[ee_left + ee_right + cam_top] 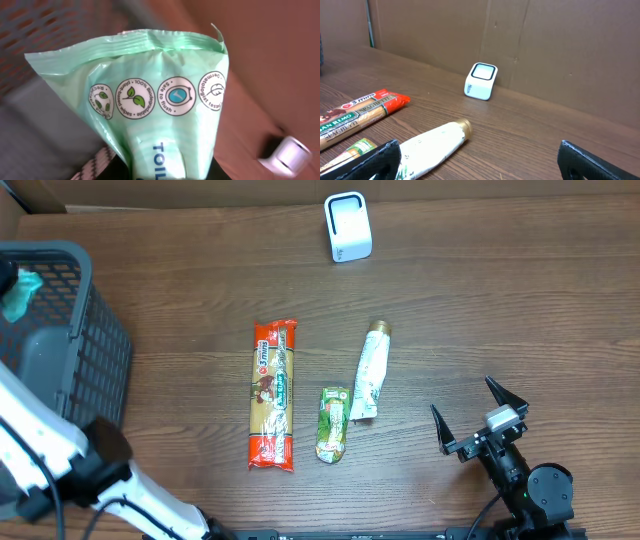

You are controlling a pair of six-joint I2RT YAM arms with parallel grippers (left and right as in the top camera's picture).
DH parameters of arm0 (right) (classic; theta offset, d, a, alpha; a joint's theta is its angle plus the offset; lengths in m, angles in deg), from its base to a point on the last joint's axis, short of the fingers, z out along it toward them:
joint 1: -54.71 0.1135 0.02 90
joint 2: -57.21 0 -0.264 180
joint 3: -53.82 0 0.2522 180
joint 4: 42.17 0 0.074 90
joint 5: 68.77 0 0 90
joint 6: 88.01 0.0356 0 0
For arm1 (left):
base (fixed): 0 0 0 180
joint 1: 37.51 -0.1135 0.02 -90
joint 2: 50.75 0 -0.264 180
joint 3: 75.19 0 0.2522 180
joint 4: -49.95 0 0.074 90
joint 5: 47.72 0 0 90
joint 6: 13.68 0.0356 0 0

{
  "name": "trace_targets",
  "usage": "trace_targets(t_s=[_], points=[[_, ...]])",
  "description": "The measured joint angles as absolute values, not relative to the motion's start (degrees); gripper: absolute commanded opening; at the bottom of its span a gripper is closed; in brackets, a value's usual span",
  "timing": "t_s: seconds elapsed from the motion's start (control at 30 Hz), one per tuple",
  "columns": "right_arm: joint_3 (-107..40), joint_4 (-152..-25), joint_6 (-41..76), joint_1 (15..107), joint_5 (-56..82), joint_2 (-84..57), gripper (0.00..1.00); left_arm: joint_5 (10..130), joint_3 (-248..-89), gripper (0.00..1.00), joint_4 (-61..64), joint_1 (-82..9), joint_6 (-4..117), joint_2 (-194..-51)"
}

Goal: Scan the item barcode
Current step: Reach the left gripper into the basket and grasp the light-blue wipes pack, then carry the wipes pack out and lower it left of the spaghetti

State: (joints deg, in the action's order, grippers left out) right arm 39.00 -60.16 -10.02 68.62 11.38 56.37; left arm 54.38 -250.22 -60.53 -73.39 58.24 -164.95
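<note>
The left arm [40, 430] is reaching up along the left edge of the tabletop [500, 300], its white links rising from the near edge toward the basket [100, 340]. The left end effector [167, 172] is nearly closed and is gripping the wipes pack [160, 100] by its lower end. In the left wrist view the pack is standing up with its crimped seal on top, filling most of the frame, and its row of round printed badges is facing the camera. From overhead only a green corner of the pack is showing at the far left, above the basket's rim.

The right arm is sitting low at the near right corner, with the right end effector [465, 400] pointing up the tabletop toward the far side. Its jaws are standing wide apart and are holding nothing.

The scanner [348, 226] – a small white box – is standing at the far edge, well apart from the pack. Between the two arms three things are lying flat, side by side: a spaghetti packet [273, 394], a green pouch [333, 423] and a white tube [369, 372] with a gold cap – the cap pointing toward the scanner.
</note>
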Motion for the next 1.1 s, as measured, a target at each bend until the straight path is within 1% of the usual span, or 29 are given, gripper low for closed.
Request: trace_targets(t_s=[0.2, 0.33, 0.4, 0.5, 0.7, 0.8, 0.93, 1.03, 1.1], points=[[39.0, -60.16, -10.04, 68.64, 11.38, 56.37, 1.0, 58.99, -250.24, 0.17, -60.56, -65.43, 62.94, -156.03], [39.0, -60.16, -10.04, 68.64, 11.38, 56.37, 1.0, 60.11, -246.33, 0.17, -60.67, -57.32, 65.01, -152.14], [39.0, -60.14, -10.02, 68.64, 11.38, 56.37, 1.0, 60.06, -242.72, 0.17, -60.67, -53.36, 65.6, -151.02], [39.0, -60.16, -10.02, 68.64, 11.38, 56.37, 1.0, 58.49, -235.2, 0.21, -60.64, -47.62, 66.06, -150.39], [39.0, -60.14, -9.99, 68.62, 11.38, 56.37, 1.0, 52.61, -214.99, 0.2, -59.27, -39.59, 66.28, -150.87], [39.0, -60.18, -10.04, 68.62, 11.38, 56.37, 1.0, 49.64, -203.21, 0.2, -54.5, -37.28, 66.28, -151.07], [39.0, -60.16, -10.02, 68.64, 11.38, 56.37, 1.0, 46.4, -188.36, 0.23, -45.76, -36.08, 66.26, -151.18], [39.0, -60.18, -10.02, 68.64, 11.38, 56.37, 1.0, 44.19, -177.46, 0.24, -36.89, -36.1, 66.26, -151.18], [39.0, -60.14, -10.02, 68.64, 11.38, 56.37, 1.0, 42.82, -170.46, 0.23, -30.07, -36.08, 66.26, -151.22]])
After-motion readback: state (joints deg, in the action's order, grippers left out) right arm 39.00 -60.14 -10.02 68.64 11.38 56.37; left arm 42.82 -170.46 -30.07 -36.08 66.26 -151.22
